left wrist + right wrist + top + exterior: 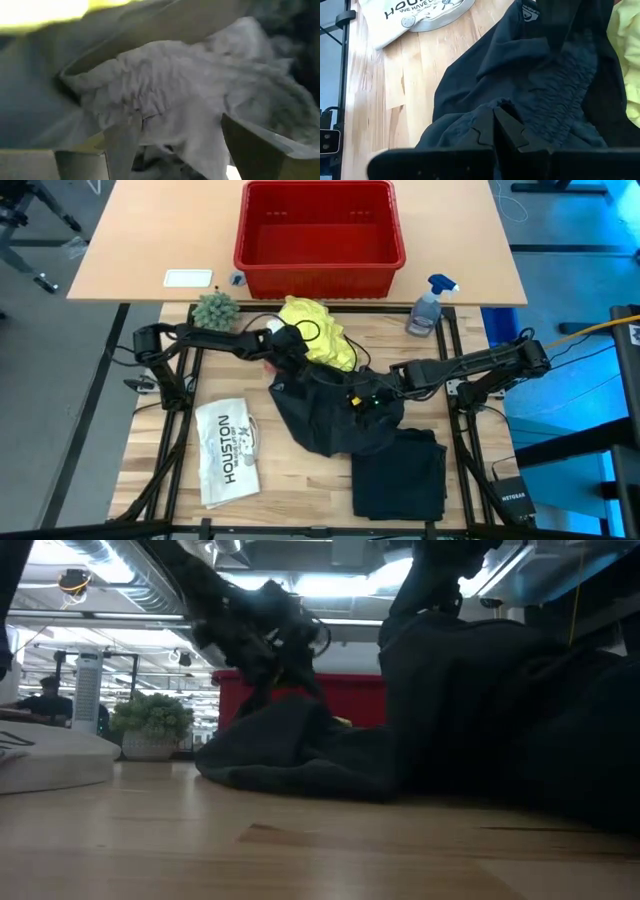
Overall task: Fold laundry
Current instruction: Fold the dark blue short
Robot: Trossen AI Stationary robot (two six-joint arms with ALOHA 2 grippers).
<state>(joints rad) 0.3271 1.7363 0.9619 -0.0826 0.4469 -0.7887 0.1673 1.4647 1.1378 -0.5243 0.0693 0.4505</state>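
Note:
The dark trousers (335, 415) lie in a crumpled heap at the table's middle. The yellow T-shirt (322, 332) lies bunched just beyond them. My left gripper (284, 365) is at the heap's far left corner. It is open, with the gathered waistband (150, 95) between its fingers (120, 145). My right gripper (356, 396) is over the heap's middle, shut on a fold of the trousers. In the low view the cloth rises to a peak (440, 640) under it. My left gripper has its open fingers on either side of the gathered waistband; whether they touch it I cannot tell. My right gripper pinches a raised fold of the dark trousers (490, 110) between its two fingers, next to the gathered waistband. It comes slanting down from the table's right. The fold is drawn up, and the rest of the trousers lies on the table.
A folded dark garment (400, 475) lies at the near right, and the white HOUSTON item (228, 450) at the near left. Beyond the wooden top stands a red basket (320, 225); on the top's far part stand a spray bottle (428, 305) and a small green plant (215, 310).

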